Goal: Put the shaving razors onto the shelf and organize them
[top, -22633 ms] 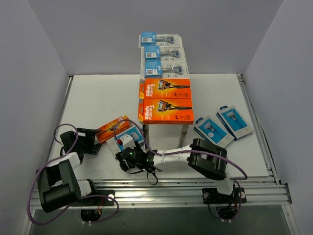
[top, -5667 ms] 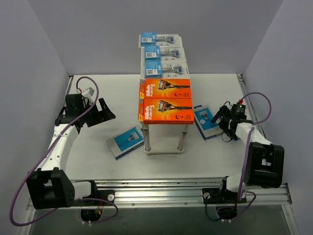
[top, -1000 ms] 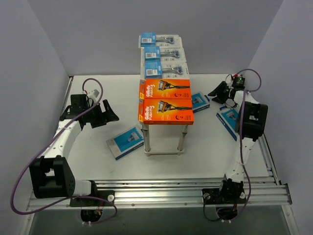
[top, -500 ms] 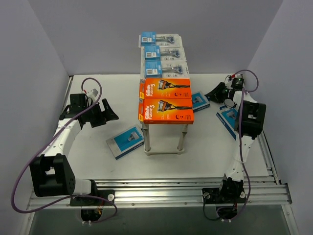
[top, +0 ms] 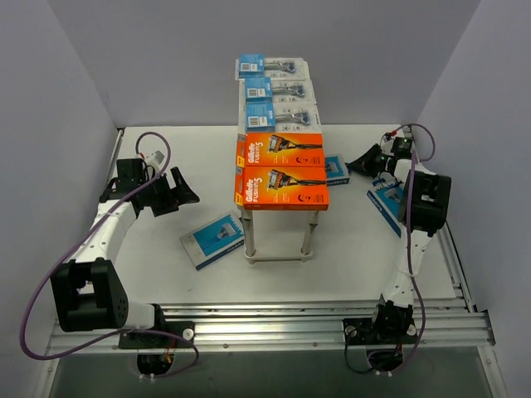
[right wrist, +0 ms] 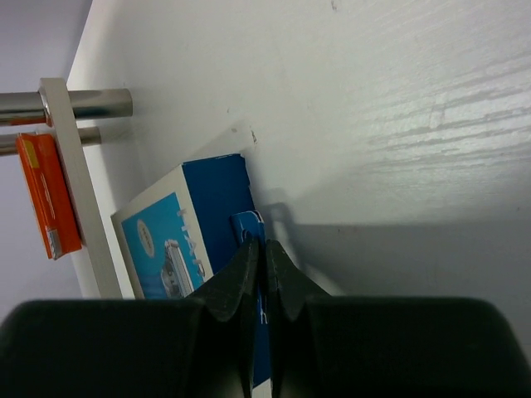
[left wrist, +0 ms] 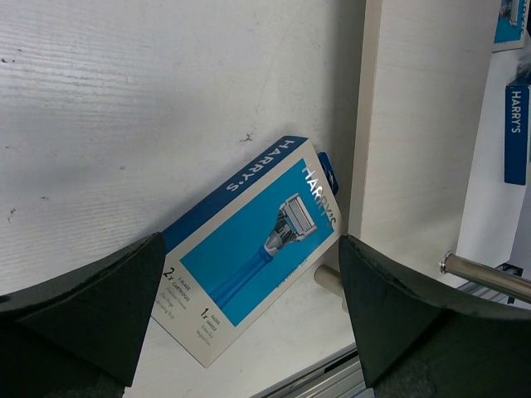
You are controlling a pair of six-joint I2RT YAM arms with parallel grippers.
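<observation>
The shelf [top: 247, 235] stands mid-table. Its top carries three clear blister packs [top: 280, 89] at the back and two orange razor boxes [top: 280, 152] at the front. My right gripper [top: 365, 160] is shut on the blue hang tab [right wrist: 249, 225] of a blue-and-white razor box [top: 336, 168] lying by the shelf's right side; this box [right wrist: 174, 240] shows close up in the right wrist view. My left gripper [top: 178, 195] hangs open above the table, with nothing between its fingers. Another blue-and-white box [left wrist: 249, 249] lies flat below it, by the shelf's left leg.
A third blue-and-white box [top: 383, 199] lies at the right, partly under my right arm. Grey walls close the table in on the left, back and right. A metal rail [top: 274, 319] runs along the near edge. A steel leg [right wrist: 75, 104] and an orange box [right wrist: 50, 195] show beside the held box.
My right gripper has closed onto the box's hang tab and moved across the table to it. The left arm has risen and shifted and stays open.
</observation>
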